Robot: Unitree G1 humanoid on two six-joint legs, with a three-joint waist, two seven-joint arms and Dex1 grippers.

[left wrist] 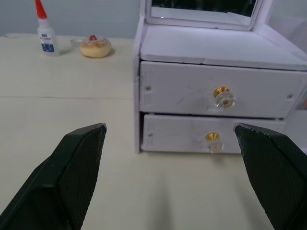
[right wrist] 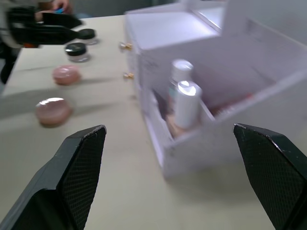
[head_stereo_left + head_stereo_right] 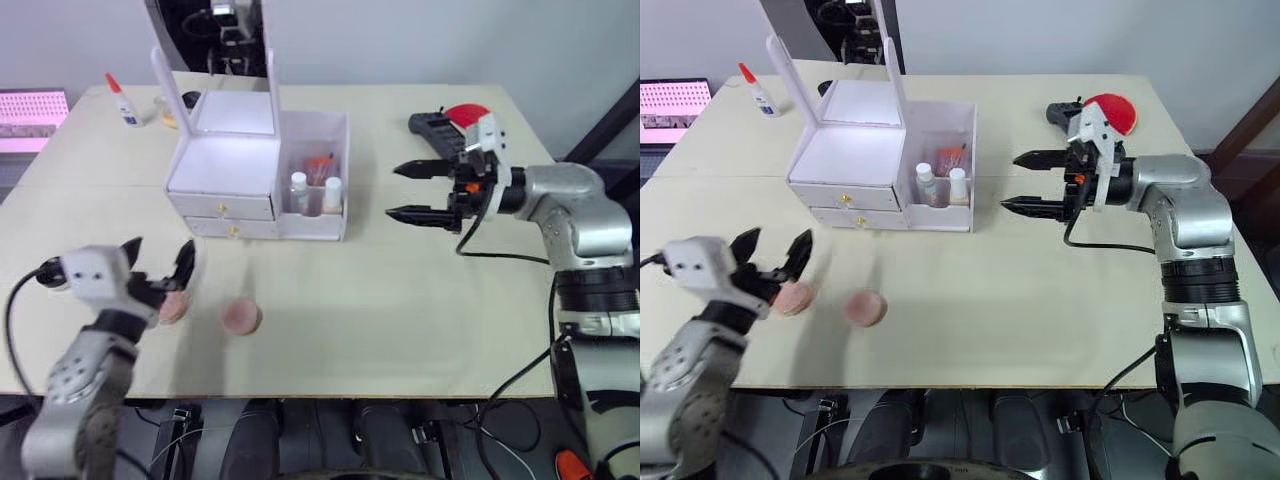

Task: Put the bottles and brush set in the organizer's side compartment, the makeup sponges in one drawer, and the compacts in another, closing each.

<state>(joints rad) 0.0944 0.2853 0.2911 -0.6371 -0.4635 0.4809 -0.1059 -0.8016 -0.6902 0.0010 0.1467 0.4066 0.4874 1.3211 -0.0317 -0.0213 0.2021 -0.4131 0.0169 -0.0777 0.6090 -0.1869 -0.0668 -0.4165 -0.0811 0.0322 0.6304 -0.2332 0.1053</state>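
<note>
Hovering left gripper (image 3: 160, 262) spread above makeup sponge (image 3: 173, 306), second sponge (image 3: 241, 317) beside

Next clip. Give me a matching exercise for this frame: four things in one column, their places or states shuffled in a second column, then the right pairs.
Things:
1. bottles
2. makeup sponges
3. drawers
4. glue bottle

Places or states:
A. shut, one above the other
B. standing at the table's far left corner
C. upright in the side compartment
D. lying on the table in front of the organizer, one below the open left gripper

Pairs: 1-C, 2-D, 3-A, 4-B
</note>
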